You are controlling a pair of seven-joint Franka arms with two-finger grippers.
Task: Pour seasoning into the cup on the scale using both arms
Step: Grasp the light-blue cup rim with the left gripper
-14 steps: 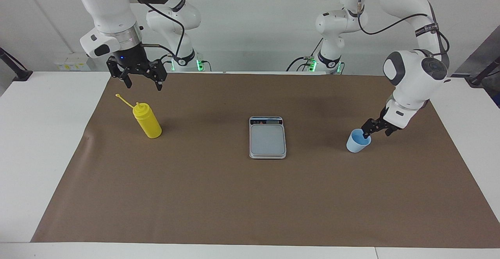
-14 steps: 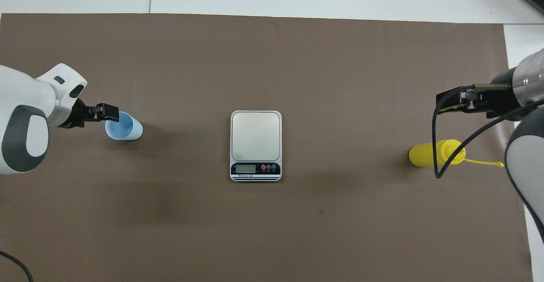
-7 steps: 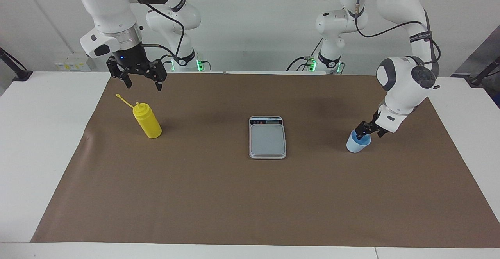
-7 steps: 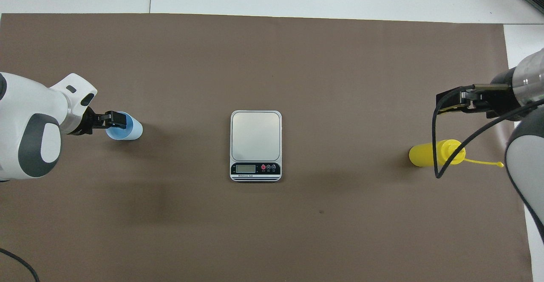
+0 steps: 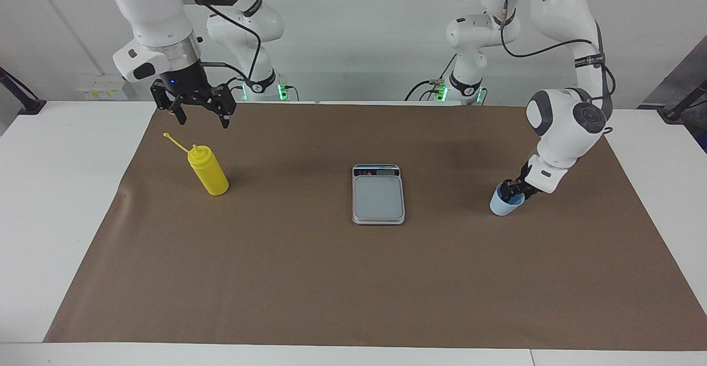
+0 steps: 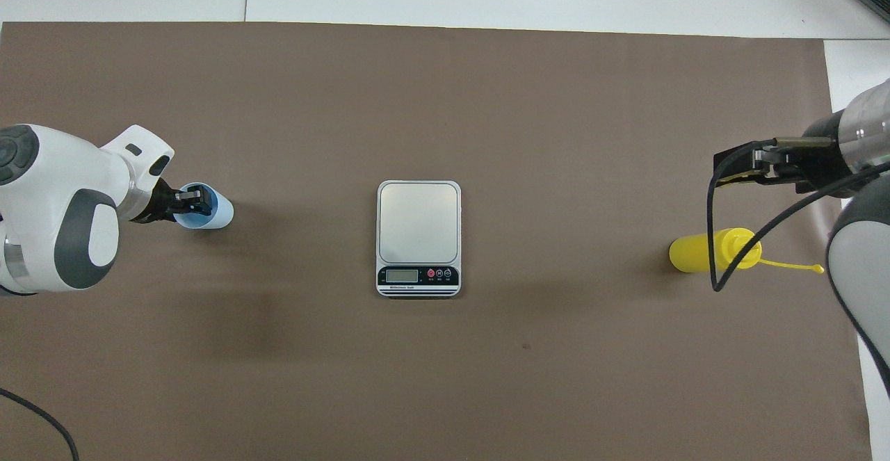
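The light blue cup (image 5: 502, 206) (image 6: 217, 215) stands upright on the brown mat toward the left arm's end of the table. My left gripper (image 5: 512, 189) (image 6: 191, 200) is down at the cup's rim and reaches partly into its mouth. The silver scale (image 5: 378, 196) (image 6: 418, 221) lies at the mat's middle with nothing on its plate. The yellow seasoning bottle (image 5: 209, 171) (image 6: 699, 252) stands upright toward the right arm's end, cap strap sticking out. My right gripper (image 5: 203, 118) (image 6: 730, 167) hangs open in the air close to the bottle and does not touch it.
A brown mat (image 5: 331, 277) covers most of the white table (image 5: 55, 189). The scale's display strip (image 6: 417, 275) is at the end nearer the robots. A black cable (image 6: 716, 238) from the right arm hangs over the bottle in the overhead view.
The left arm has swung in toward the cup and its gripper has gone lower at the rim. The cup, bottle, scale and right arm have not moved.
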